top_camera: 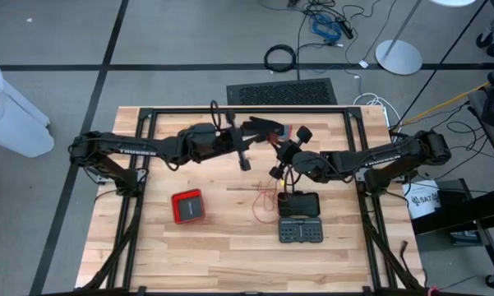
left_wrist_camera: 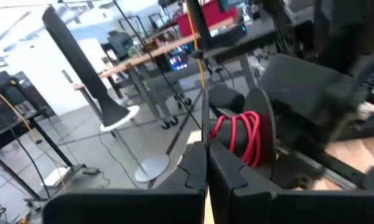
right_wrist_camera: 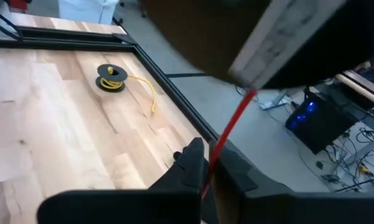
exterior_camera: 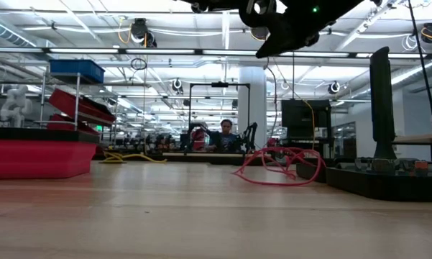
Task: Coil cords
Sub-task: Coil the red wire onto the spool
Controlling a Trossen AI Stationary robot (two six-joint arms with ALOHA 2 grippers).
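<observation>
A pale wooden table (top_camera: 222,238) inside a black frame stands on a grey floor, with a dark mat just beyond its far edge and loose cables scattered farther off. In the low view the room behind is a long workshop hall with shelves, ceiling lights and a person seated far back.

On the table lie a red box (top_camera: 187,205) toward the left arm's side and a black case (top_camera: 300,218) toward the right arm's side. Loose red cord (top_camera: 267,194) lies in loops on the wood just beside that case.

Both arms meet above the table's far middle. The left gripper (left_wrist_camera: 206,177) has its fingers pressed together on the thin rim of a black spool (left_wrist_camera: 252,140) wound with red cord. The right gripper (right_wrist_camera: 206,174) pinches a taut length of red cord between nearly closed fingers. A small black reel with yellow wire (right_wrist_camera: 112,78) lies on the wood well away from it.
</observation>
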